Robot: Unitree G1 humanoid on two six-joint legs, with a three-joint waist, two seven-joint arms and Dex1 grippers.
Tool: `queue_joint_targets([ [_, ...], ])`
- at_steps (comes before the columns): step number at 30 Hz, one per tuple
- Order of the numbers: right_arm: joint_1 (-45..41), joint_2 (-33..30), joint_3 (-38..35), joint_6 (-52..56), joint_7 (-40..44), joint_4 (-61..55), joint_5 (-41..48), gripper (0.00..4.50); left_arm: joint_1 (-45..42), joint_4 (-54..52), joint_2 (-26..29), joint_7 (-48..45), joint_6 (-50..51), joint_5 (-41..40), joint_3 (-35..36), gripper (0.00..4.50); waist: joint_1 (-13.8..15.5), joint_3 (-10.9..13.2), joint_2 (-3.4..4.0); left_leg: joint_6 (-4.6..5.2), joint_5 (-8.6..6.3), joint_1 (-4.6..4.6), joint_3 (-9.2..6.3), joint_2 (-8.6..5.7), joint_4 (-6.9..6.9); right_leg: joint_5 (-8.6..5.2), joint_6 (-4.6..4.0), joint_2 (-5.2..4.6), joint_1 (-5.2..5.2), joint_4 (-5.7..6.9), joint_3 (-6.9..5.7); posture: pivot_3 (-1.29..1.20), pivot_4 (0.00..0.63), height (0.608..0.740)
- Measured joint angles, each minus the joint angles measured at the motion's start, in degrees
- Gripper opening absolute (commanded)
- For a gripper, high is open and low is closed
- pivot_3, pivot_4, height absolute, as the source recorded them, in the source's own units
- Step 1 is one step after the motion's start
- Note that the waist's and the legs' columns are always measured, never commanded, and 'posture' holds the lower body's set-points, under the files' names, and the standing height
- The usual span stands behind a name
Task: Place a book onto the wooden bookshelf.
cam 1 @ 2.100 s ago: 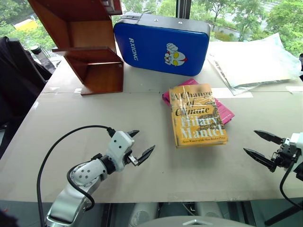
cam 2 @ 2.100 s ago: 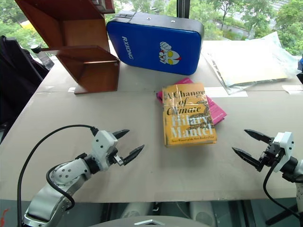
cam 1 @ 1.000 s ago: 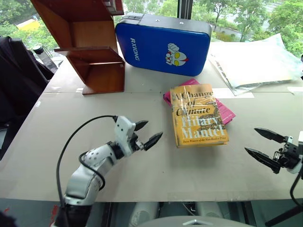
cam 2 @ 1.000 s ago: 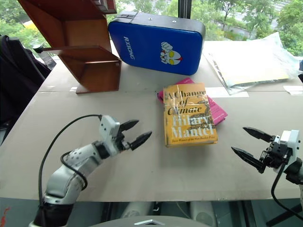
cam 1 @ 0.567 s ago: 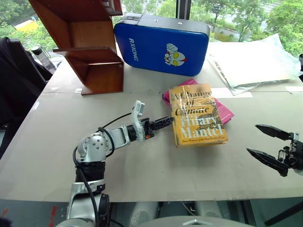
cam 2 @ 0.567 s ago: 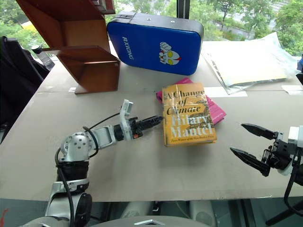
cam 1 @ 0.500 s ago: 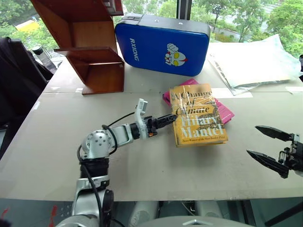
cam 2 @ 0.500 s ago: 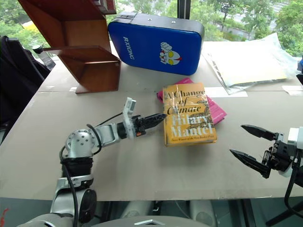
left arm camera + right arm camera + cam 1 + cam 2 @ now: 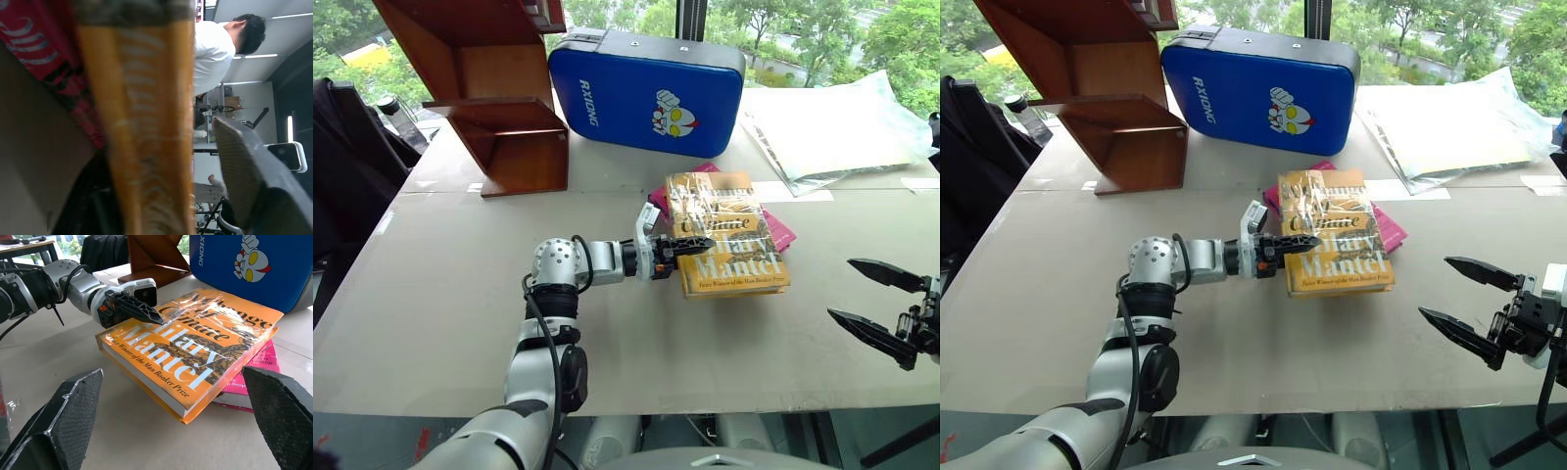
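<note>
Left gripper [image 9: 690, 242] pinches the near-left edge of the book [image 9: 729, 235], which rests tilted on a pink book [image 9: 779, 232] on the table [image 9: 440, 284], while the right gripper [image 9: 873, 305] hangs spread.

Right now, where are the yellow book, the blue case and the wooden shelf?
Book [image 9: 1342, 257]: right eye view, front cover.
Blue case [image 9: 646, 96]: left eye view, front face.
Shelf [image 9: 514, 147]: left eye view, lower compartment.
</note>
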Motion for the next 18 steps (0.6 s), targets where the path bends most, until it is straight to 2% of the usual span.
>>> queue_joint_targets([
  [1, 0.3, 0.0, -0.3, 0.0, -0.2, -0.1, 0.0, 4.5, 0.0, 0.0, -0.3, 0.4, 1.0, -0.3, 0.9, 0.59, 0.0, 0.0, 0.0, 0.0, 0.0, -0.01, -0.02, 0.0, 0.0, 0.0, 0.0, -0.02, 0.0, 0.0, 0.05, 0.0, 0.15, 0.74],
  [2, 0.5, 0.0, -0.5, 0.0, -0.3, -0.3, 0.0, 4.5, 0.0, -0.2, -0.6, 0.8, 2.0, -0.8, 2.1, 0.39, 0.0, 0.0, -0.01, -0.01, 0.0, -0.01, -0.03, 0.0, 0.0, 0.0, 0.01, -0.03, 0.0, 0.0, 0.06, 0.0, 0.15, 0.74],
  [6, 1.0, 0.1, -1.1, 0.0, -0.6, -0.8, 0.1, 4.5, 0.8, -5.6, -0.9, 2.2, 4.6, -1.7, 4.3, 0.38, 0.0, 0.0, -0.07, -0.04, 0.01, -0.01, -0.02, 0.01, 0.0, 0.0, 0.01, -0.05, -0.01, 0.01, 0.07, 0.0, 0.15, 0.74],
  [10, -0.6, -0.1, -1.2, 0.0, -0.6, -0.5, 0.0, 4.5, 0.1, -24.4, 2.2, -2.4, -2.6, -1.1, 1.0, 0.38, 0.1, 0.2, -0.22, -0.46, 0.04, -0.03, 0.0, 0.03, -0.01, 0.01, -0.01, -0.06, -0.01, -0.01, 0.08, 0.0, 0.15, 0.74],
  [11, -2.9, 0.0, -0.8, 0.0, -0.8, 0.2, 0.0, 4.5, -1.4, -31.9, 7.4, -7.8, -9.1, 2.6, -3.9, 0.38, -0.1, 0.2, -0.28, -0.57, 0.01, -0.06, 0.05, 0.03, -0.03, 0.01, -0.01, -0.04, -0.04, -0.04, 0.11, 0.0, 0.15, 0.74],
  [12, -3.3, 0.0, -0.8, 0.0, -0.9, 0.3, 0.0, 4.5, -2.6, -33.7, 8.6, -9.4, -10.9, 3.6, -4.8, 0.38, 0.0, 0.2, -0.25, -0.57, 0.01, -0.05, 0.05, 0.03, -0.03, 0.01, -0.02, -0.02, -0.03, -0.04, 0.12, 0.0, 0.15, 0.74],
  [14, -7.2, 0.7, 1.6, 0.1, -1.8, 0.5, 0.1, 4.5, -6.8, -38.5, 18.9, -20.9, -27.1, 15.4, -13.8, 0.38, -0.1, 0.3, -0.35, -0.64, 0.04, -0.03, 0.12, 0.06, -0.11, 0.0, -0.07, 0.07, -0.04, -0.13, 0.18, 0.0, 0.15, 0.74],
  [15, -8.1, 1.0, 2.5, 0.1, -2.1, 0.5, 0.1, 4.5, -9.1, -39.0, 22.3, -24.7, -33.1, 20.0, -15.8, 0.38, -0.1, 0.2, -0.26, -0.67, 0.07, 0.03, 0.14, 0.07, -0.23, -0.07, -0.31, 0.1, -0.02, -0.25, 0.21, 0.0, 0.15, 0.74],
  [16, -10.1, 1.7, 4.1, 0.3, -2.3, 1.1, 0.1, 4.5, -13.0, -37.7, 27.6, -29.9, -44.9, 27.8, -18.9, 0.38, 0.0, 0.2, -0.24, -0.62, 0.1, 0.07, 0.18, 0.07, -0.26, -0.09, -0.33, 0.09, 0.0, -0.25, 0.25, 0.0, 0.15, 0.74],
  [18, -12.9, 2.6, 5.6, 0.4, -2.8, 2.4, 0.5, 4.5, -17.6, -32.5, 33.8, -33.9, -60.1, 38.9, -22.1, 0.38, 0.0, 0.2, -0.2, -0.38, 0.22, 0.06, 0.21, 0.07, -0.34, -0.08, -0.34, 0.08, -0.02, -0.37, 0.26, 0.0, 0.15, 0.74],
])
